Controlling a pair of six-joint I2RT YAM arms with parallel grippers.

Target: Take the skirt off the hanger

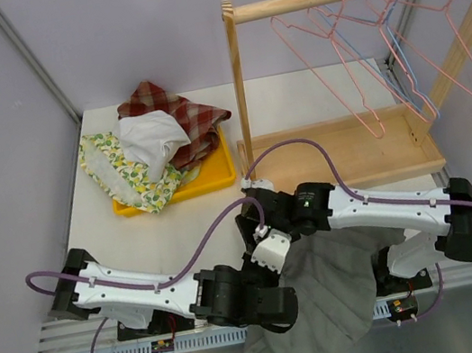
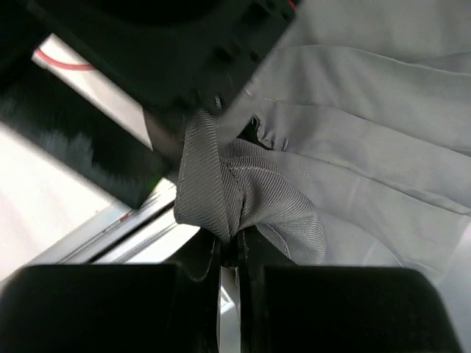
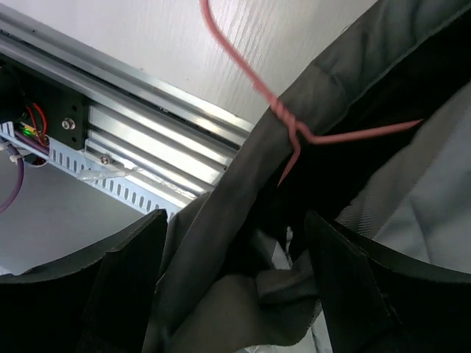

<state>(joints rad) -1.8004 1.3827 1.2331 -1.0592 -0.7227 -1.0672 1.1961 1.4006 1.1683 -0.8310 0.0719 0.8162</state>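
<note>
Where left fingers [image 2: 110,309] pinch, grey skirt [image 2: 250,198] bunches, creased.

Soft, even light fills the overhead view with barely any shadow, while both wrist views are dimmer, their black fingers [image 2: 110,309] blurred and the weave of the skirt [image 2: 243,198] sharp.

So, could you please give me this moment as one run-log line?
left gripper: shut on skirt | right gripper: open over skirt | pink hanger: in skirt
</note>
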